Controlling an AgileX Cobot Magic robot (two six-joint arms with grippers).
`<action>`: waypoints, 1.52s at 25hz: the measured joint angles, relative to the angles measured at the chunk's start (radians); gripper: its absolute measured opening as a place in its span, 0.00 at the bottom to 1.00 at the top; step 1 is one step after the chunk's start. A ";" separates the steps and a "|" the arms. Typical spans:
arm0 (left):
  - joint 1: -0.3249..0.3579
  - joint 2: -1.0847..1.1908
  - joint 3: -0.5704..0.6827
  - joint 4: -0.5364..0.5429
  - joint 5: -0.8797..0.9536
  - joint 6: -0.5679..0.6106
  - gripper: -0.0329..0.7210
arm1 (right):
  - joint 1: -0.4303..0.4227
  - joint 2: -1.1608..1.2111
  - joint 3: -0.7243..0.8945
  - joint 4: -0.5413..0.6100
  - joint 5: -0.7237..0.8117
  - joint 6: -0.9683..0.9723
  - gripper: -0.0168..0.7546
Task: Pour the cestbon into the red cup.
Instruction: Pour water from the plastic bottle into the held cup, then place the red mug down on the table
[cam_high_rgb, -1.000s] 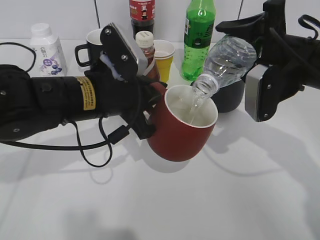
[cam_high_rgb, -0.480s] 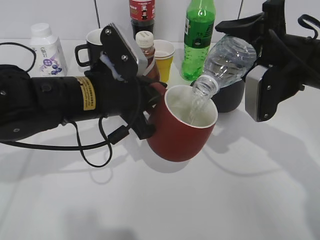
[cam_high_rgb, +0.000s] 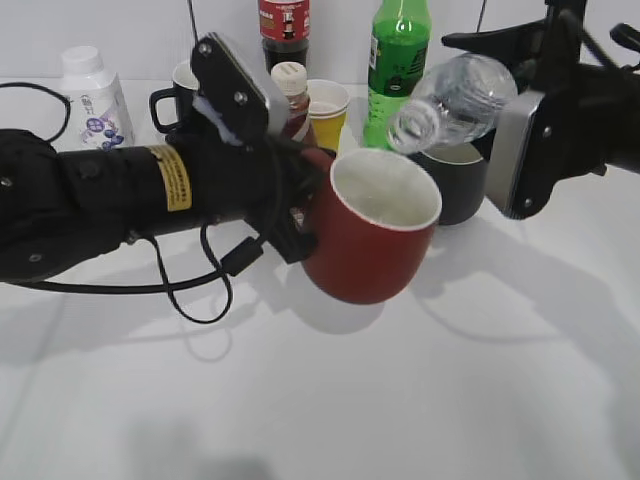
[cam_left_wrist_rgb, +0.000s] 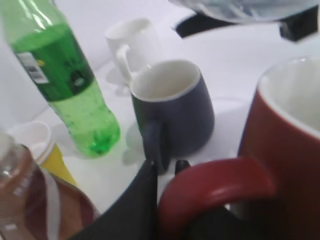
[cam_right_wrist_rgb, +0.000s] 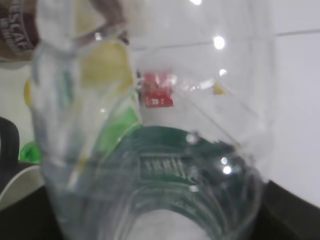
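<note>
My left gripper (cam_high_rgb: 300, 215) is shut on the handle of the red cup (cam_high_rgb: 372, 238) and holds it tilted above the table; the handle (cam_left_wrist_rgb: 215, 185) fills the bottom of the left wrist view. My right gripper (cam_high_rgb: 520, 120) is shut on the cestbon (cam_high_rgb: 455, 100), a clear capless bottle held nearly level, its mouth pointing left just above and behind the cup's rim. No water stream shows. The bottle's clear body fills the right wrist view.
Behind stand a dark grey mug (cam_high_rgb: 455, 190), a green soda bottle (cam_high_rgb: 398, 70), a yellow paper cup (cam_high_rgb: 328, 115), a brown drink bottle (cam_high_rgb: 290, 95), a cola bottle (cam_high_rgb: 284, 30), a black mug (cam_high_rgb: 180, 90) and a white jar (cam_high_rgb: 92, 100). A white mug (cam_left_wrist_rgb: 132, 42) shows in the left wrist view.
The cestbon has swung up from its pouring tilt to nearly level and the water stream has stopped. The red cup has shifted slightly up.
</note>
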 joint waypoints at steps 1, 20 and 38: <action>0.000 0.000 0.000 -0.007 -0.009 0.000 0.13 | 0.000 0.000 0.000 0.006 0.000 0.012 0.64; 0.082 0.000 0.000 -0.141 -0.166 0.000 0.13 | 0.000 0.000 -0.075 0.144 -0.086 0.556 0.64; 0.138 -0.064 0.000 -0.141 -0.080 0.001 0.13 | 0.000 0.000 -0.121 0.444 0.157 0.969 0.64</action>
